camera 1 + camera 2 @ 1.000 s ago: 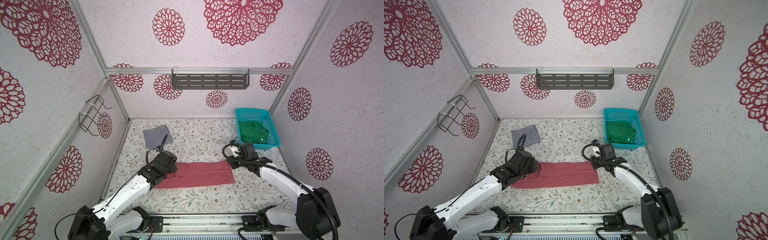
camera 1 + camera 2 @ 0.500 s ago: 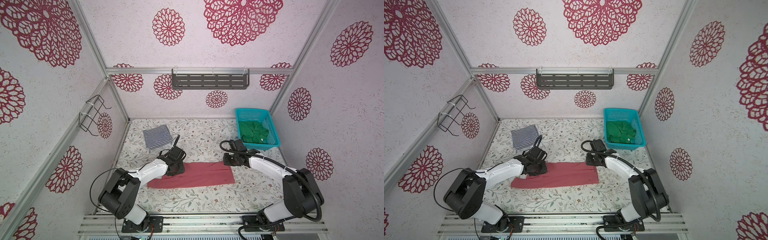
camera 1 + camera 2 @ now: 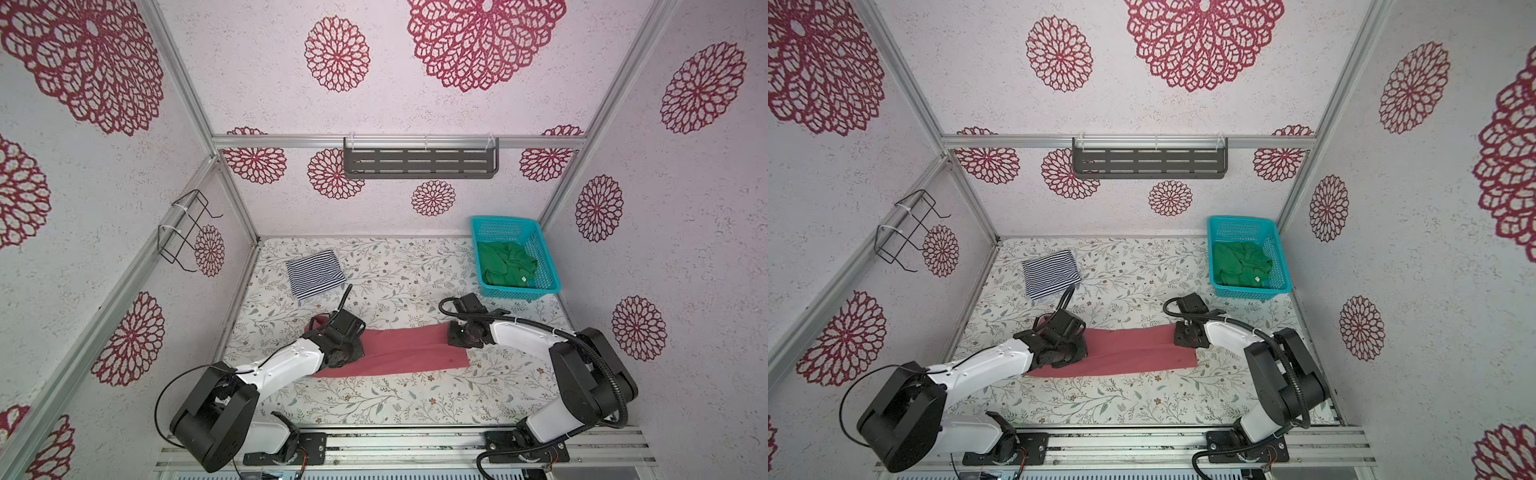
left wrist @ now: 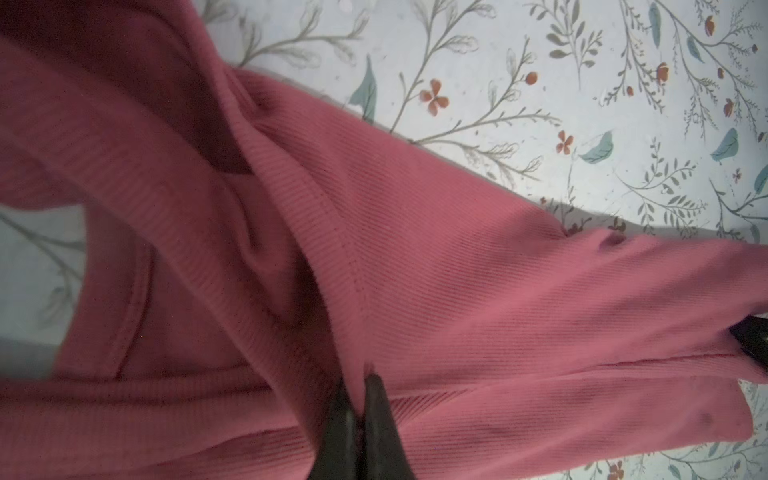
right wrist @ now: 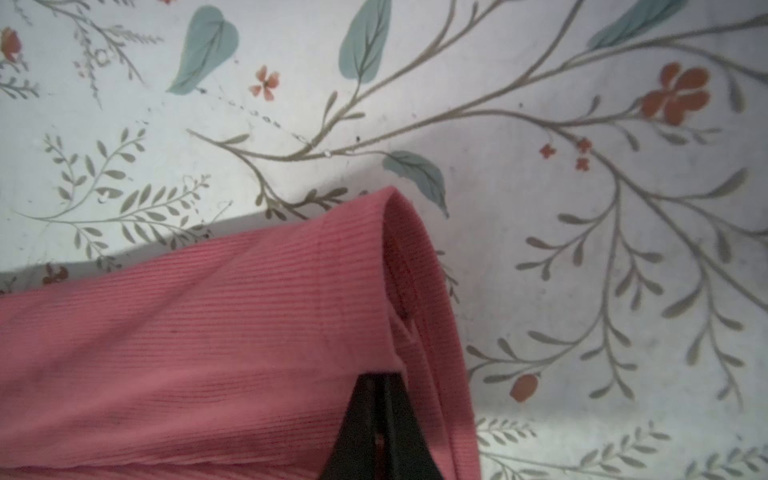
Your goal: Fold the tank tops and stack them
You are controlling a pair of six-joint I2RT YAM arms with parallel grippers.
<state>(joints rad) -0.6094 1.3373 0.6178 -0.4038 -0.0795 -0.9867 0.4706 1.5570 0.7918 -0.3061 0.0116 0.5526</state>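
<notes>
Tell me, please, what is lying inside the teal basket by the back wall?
A crumpled green tank top lies inside the teal basket, covering most of its floor. Whether anything sits beneath the cloth cannot be seen.

The pink top is made of soft, ribbed, matt cloth. The basket is made of shiny plastic mesh.

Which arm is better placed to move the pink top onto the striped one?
Left, likely. Its jaws are shut on the strap end of the pink top, nearest the folded striped top; the right arm's jaws grip the hem end, over by the basket.
</notes>
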